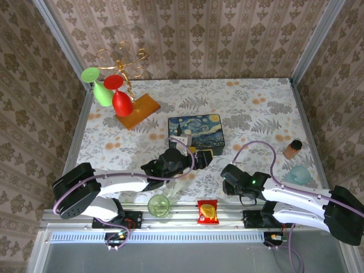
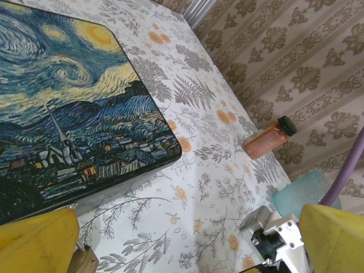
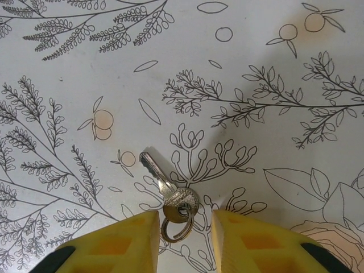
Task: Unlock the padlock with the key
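Observation:
The key is a small silvery one on a split ring, lying flat on the flower-print cloth with its blade pointing up and left. My right gripper is closing on it, a yellow finger on each side of the ring and a gap on both sides. In the top view the right gripper hangs low over the cloth at the front right. My left gripper is open wide, just in front of the painted box. A brass corner, probably the padlock, peeks out beside its left finger.
The painted box lies mid-table. An orange bottle and a teal cup stand at the right. A green cup and a snack packet sit at the near edge. A stand with red and green glasses is at the back left.

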{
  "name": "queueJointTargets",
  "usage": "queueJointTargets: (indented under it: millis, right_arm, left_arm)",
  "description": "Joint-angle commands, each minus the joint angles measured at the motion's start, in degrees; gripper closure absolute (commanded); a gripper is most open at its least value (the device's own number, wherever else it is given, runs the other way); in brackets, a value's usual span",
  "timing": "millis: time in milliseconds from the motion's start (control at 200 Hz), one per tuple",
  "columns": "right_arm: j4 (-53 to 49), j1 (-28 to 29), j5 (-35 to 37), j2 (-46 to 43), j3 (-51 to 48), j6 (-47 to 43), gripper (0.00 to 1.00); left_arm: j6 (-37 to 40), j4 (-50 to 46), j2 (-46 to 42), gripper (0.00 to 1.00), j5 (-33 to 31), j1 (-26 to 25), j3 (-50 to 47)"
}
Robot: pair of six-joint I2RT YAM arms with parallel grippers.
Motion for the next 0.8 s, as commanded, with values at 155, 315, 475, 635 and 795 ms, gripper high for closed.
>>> queueJointTargets:
  millis: [155,315,475,635,795]
  right_arm:
    - [4.93,2.48,0.33,4.94,0.46,0.21,0.80]
    - [8.02,2.47,0.46,5.61,-0.23,-0.83,0.92]
    - [7.29,1.87,0.57,3.90,-0.05,-2.98,1.00]
    - [6.72,-0.51,-2.83,-0.05,-0.92,-7.03,1.00]
    - [9.05,-4.58,-8.09,-5.34,-3.26,-8.04,1.00]
  left_arm:
    - [-0.47,3.48,1.46,0.00,0.46,-0.37,-0.25]
    - [-1.15,4.54,2.46,0.00,1.85,0.23,-0.25]
    - [-0.97,4.38,2.83,0.00,2.47,0.76,-0.34]
    - [0.25,2.00,3.16,0.10,3.39,0.69,0.86]
    - [-1.43,2.52,4.86,0.10,4.78,0.85,1.85]
